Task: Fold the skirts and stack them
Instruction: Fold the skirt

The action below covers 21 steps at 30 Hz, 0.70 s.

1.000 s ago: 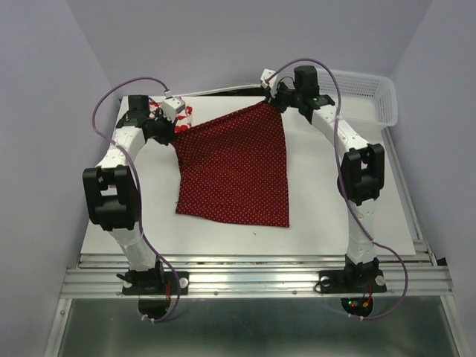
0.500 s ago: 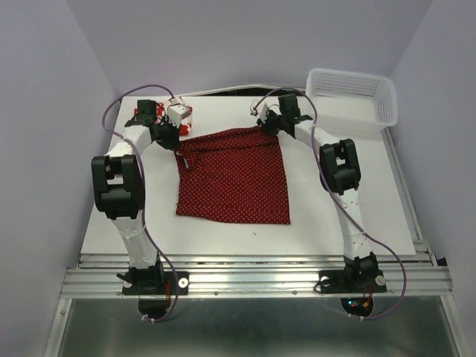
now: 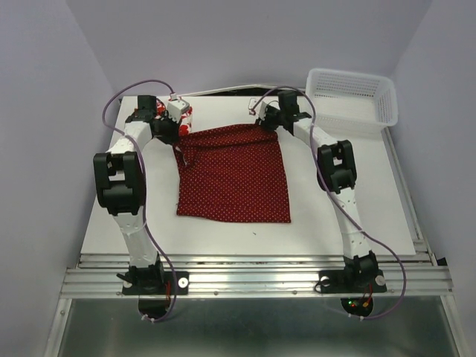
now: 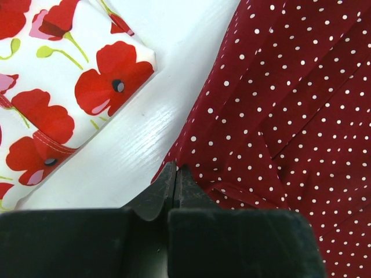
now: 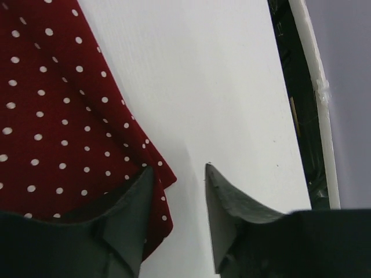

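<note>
The dark red skirt with white dots (image 3: 233,175) lies mostly spread flat on the white table (image 3: 335,216). My left gripper (image 3: 177,135) sits at its far left corner, where the cloth is bunched. In the left wrist view the gripper (image 4: 175,168) is shut, with the edge of the dark red skirt (image 4: 278,104) pinched at its tips. The white skirt with red poppies (image 4: 58,87) lies folded just to the left, partly hidden under the left arm (image 3: 160,113). My right gripper (image 5: 179,168) stands open at the far right corner (image 3: 262,125), and the skirt's corner (image 5: 52,116) lies loose beside its left finger.
A white plastic lattice basket (image 3: 349,97) stands at the back right of the table. The table's far edge and a dark gap (image 5: 293,87) run close behind the right gripper. Both arms reach along the sides of the skirt.
Both arms brought the skirt's raised far edge down, its right end onto the table. The right gripper opened and let go of its corner. The left gripper stayed shut.
</note>
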Motion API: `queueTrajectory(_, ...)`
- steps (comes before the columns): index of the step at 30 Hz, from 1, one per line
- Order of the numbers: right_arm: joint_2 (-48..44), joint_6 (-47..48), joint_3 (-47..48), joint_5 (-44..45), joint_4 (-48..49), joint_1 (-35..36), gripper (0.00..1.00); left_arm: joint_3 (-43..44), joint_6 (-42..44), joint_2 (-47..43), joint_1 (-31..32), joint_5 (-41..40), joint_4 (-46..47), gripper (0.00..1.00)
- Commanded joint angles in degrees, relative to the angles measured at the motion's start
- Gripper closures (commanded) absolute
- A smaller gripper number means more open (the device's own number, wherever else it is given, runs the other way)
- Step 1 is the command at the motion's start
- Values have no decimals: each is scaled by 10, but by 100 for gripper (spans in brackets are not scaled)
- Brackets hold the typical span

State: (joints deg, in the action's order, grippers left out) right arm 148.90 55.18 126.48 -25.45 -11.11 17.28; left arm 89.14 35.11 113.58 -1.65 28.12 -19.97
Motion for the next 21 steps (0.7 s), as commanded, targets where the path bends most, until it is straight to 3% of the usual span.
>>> queueTrajectory(1, 42, 83, 72, -22, -96, -4, 58, 31, 2, 7, -2, -1, -12, 100)
queueTrajectory(6, 54, 157, 76, -24, -149, -4, 83, 35, 3, 8, -2, -2, -14, 100)
queueTrajectory(7, 52, 164, 69, -19, -152, -4, 95, 36, 4, 8, -2, -1, -16, 100)
queueTrajectory(8, 49, 165, 64, -16, -148, -4, 99, 36, 4, 7, -2, -1, -17, 100)
queueTrajectory(21, -23, 12, 79, 27, 36, -4, 99, 35, -21, -10, -2, -23, 9, 100)
